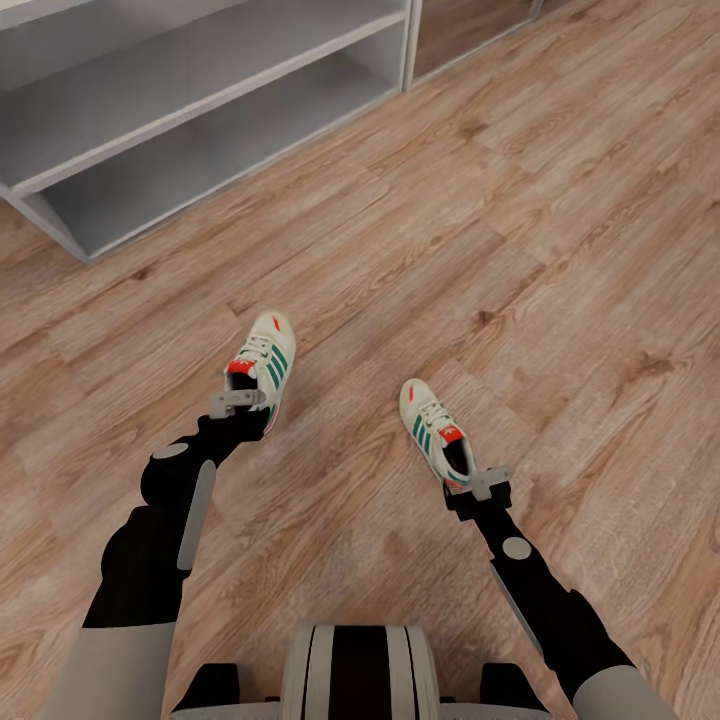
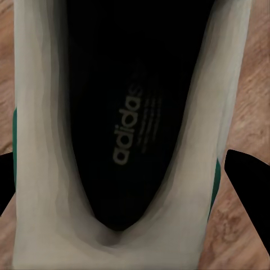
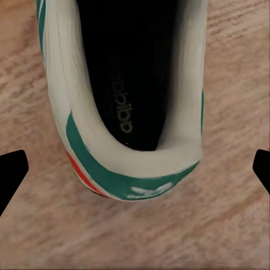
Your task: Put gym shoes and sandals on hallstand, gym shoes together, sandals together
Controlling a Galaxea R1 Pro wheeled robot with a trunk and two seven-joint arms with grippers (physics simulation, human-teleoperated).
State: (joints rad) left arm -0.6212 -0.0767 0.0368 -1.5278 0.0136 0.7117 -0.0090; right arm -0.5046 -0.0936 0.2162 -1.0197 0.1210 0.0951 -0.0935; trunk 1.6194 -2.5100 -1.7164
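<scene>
Of the two white gym shoes with green stripes, the right one lies on the wood corridor floor and the left one is held up in my left gripper. In the head view the left gym shoe has my left gripper over its heel. The left wrist view shows that gripper closed on the shoe, one dark fingertip on each side of the shoe's black opening. My right gripper hovers at the heel of the right gym shoe. It is open, fingers wide of the heel. The hallstand stands at the far left. The two sandals are out of view.
The hallstand's two lower tiers are open toward me, with a white upright panel at its right end. Bare floor stretches between the shoes and the rack. My own base fills the near edge.
</scene>
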